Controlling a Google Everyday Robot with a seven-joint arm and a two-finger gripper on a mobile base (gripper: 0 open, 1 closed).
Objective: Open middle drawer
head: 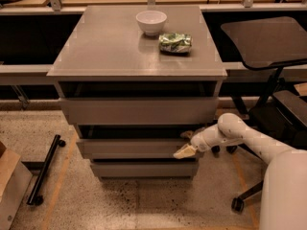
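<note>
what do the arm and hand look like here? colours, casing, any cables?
The arm has a smooth, glossy white casing: rounded tube segments with a bulbous joint, widening into a big white shell at lower right. The hand, at the right end of the middle drawer, is pale cream-yellow and narrower than the arm. No cables or markings are visible.
</note>
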